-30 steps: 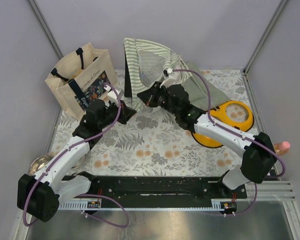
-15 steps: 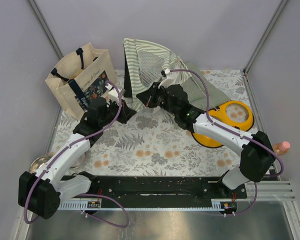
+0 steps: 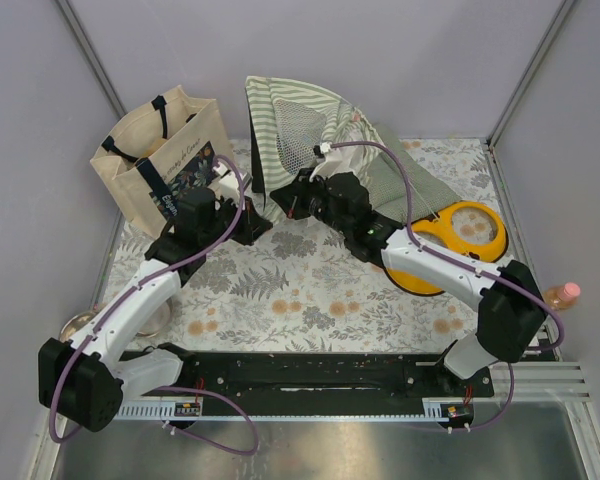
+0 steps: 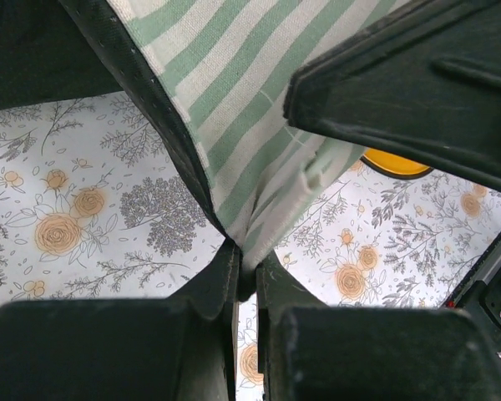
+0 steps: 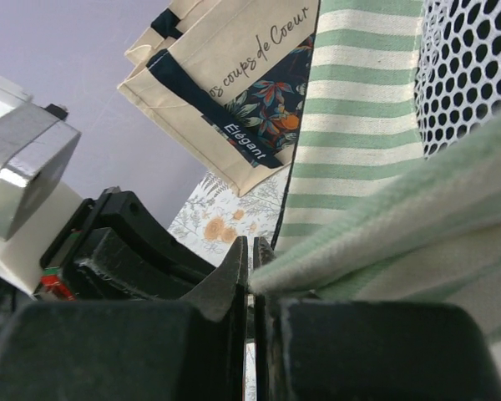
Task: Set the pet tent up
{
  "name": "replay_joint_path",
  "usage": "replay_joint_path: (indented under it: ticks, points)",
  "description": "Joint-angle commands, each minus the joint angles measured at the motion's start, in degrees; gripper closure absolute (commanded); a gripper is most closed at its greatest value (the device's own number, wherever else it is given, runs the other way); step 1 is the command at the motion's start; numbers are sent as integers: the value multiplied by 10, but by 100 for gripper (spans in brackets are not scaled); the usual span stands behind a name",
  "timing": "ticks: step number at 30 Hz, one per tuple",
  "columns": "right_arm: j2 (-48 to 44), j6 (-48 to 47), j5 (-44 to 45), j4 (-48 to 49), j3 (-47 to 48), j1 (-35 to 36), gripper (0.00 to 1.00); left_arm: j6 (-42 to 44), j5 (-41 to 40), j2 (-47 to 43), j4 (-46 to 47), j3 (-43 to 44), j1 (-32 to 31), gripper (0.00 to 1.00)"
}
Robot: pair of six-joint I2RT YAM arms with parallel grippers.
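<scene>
We judge the pet tent [image 3: 290,115] half-raised, upper centre, unfinished; left hand [image 4: 245,266] and right hand [image 5: 250,255] each pinch its fabric shut.

Green-and-white striped fabric pet tent [image 3: 270,120]: from above, we find its lower front corner covered by the left arm [image 3: 140,300] and right arm [image 3: 440,265].
Round yellow-rimmed disc [image 3: 470,230]: near side under the right arm.
Shiny metal bowl [image 3: 77,323]: we see only a sliver beside the left arm.
Beige canvas tote bag [image 5: 225,50]: cropped by the right wrist view's top edge.

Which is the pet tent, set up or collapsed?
Partly set up, it seems: the pet tent stands half-open, pinched low by the left gripper and right gripper.
</scene>
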Motion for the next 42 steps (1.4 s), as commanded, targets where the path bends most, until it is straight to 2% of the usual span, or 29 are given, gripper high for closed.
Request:
replay_joint_path:
  ticks: [1, 10, 18, 27, 30, 34, 38, 42]
  points:
    - [10, -70, 119, 41, 29, -16, 100, -6, 37, 1, -80, 21, 2, 100]
    - [11, -88, 33, 39, 46, 6, 100, -15, 45, 25, -89, 40, 2, 100]
    - [16, -90, 96, 8, 23, 14, 100, -17, 48, 31, -104, 64, 2, 100]
    - [43, -114, 167, -4, 55, 13, 100, -14, 74, 18, -111, 56, 2, 100]
    - [50, -124, 166, 0, 65, 13, 100, -12, 79, 12, -112, 48, 2, 100]
    - [44, -109, 123, -1, 61, 14, 100, -11, 71, 11, -112, 50, 2, 100]
    - [29, -89, 98, -14, 40, 14, 91, -13, 65, 16, -110, 57, 1, 100]
    - [4, -72, 112, -27, 21, 14, 71, -14, 63, 21, -109, 56, 2, 100]
